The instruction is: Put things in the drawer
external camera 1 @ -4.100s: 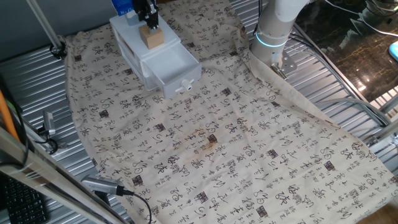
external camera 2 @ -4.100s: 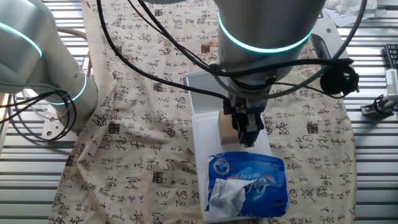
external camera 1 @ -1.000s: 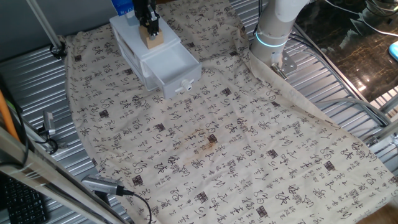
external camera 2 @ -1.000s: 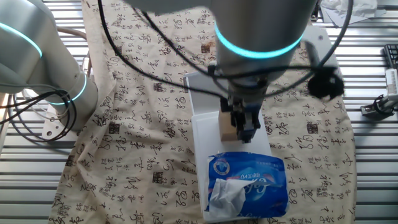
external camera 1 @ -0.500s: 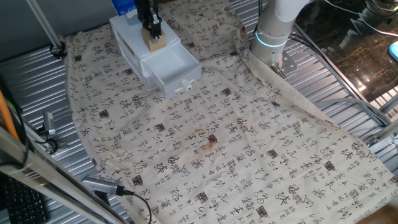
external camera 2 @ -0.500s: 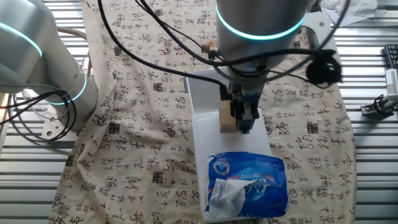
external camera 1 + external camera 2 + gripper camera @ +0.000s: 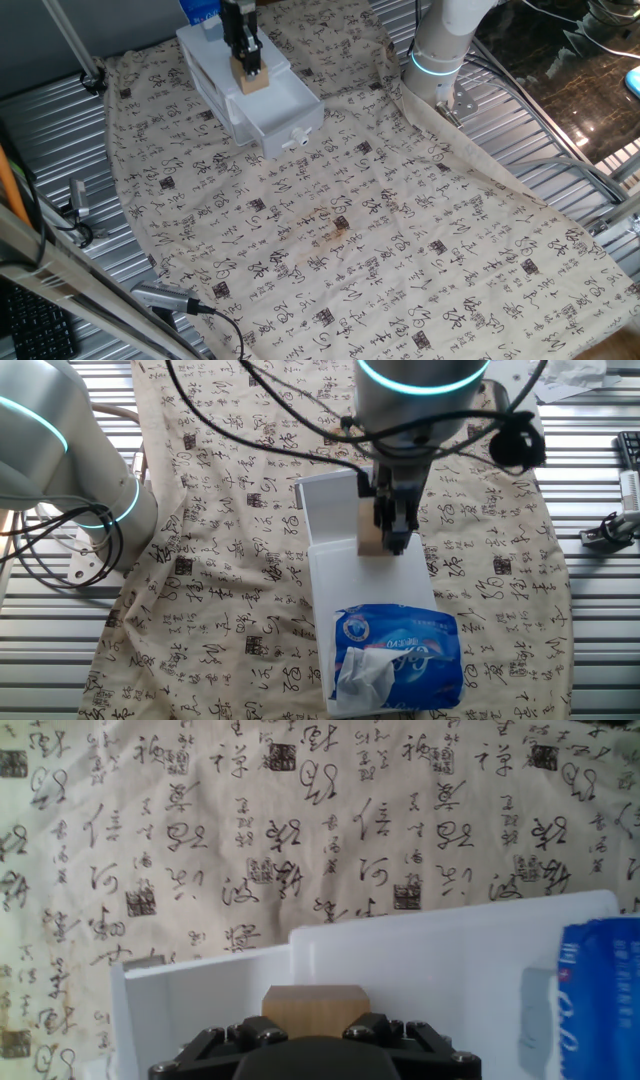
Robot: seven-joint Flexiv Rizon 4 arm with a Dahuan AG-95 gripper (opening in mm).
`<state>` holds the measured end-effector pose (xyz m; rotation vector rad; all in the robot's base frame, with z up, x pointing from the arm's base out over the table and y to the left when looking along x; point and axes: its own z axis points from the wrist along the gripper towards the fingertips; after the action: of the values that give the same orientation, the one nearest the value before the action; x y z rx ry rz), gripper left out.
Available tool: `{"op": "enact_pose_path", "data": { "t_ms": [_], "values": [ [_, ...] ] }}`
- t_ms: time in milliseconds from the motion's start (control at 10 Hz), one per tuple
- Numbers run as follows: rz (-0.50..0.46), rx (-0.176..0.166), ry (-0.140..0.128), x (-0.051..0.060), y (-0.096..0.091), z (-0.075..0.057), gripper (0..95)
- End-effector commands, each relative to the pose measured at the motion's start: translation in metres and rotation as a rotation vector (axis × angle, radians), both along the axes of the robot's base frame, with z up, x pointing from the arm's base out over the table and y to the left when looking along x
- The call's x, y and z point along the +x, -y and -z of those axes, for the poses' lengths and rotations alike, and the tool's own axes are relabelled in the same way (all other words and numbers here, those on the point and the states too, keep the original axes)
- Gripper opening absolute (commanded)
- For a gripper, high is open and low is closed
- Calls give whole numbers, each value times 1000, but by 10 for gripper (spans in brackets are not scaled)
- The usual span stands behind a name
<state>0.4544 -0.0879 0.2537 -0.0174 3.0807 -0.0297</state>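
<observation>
1. The bench (image 7: 90, 300) is ribbed metal, covered over most of its middle by a printed cloth (image 7: 400, 230). The white cabinet (image 7: 215, 65) stands near the cloth's far edge in one fixed view, with bare cloth lying wide in front of it.
2. The drawer (image 7: 285, 110) is pulled out toward the open cloth, its knob (image 7: 297, 134) on the front. A blue tissue pack (image 7: 398, 660) lies on the cabinet top, just in front of the end effector in the other fixed view.
3. The arm's base (image 7: 440, 50) stands at the cloth's edge, well apart from the cabinet.
4. The cube (image 7: 252, 80) sits between the fingers of the end effector (image 7: 247, 65), above the line where cabinet top meets open drawer.
5. In the hand view the cube (image 7: 316, 1010) shows directly ahead of the fingers, over the white surface, with the drawer's edge just beyond it.
6. The end effector is closed on the cube, gripping its sides; whether the cube touches the cabinet cannot be told.
</observation>
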Motion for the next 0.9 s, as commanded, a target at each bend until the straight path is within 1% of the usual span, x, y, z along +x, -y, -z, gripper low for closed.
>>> {"op": "enact_pose_path", "data": {
  "t_ms": [100, 500, 700, 900],
  "values": [
    [18, 0, 4, 0, -9, 3, 0],
    [35, -2, 5, -2, -24, 8, 0],
    [10, -27, -5, -4, -28, 8, 0],
    [-32, -36, -11, -3, -29, 6, 0]
  ]
}}
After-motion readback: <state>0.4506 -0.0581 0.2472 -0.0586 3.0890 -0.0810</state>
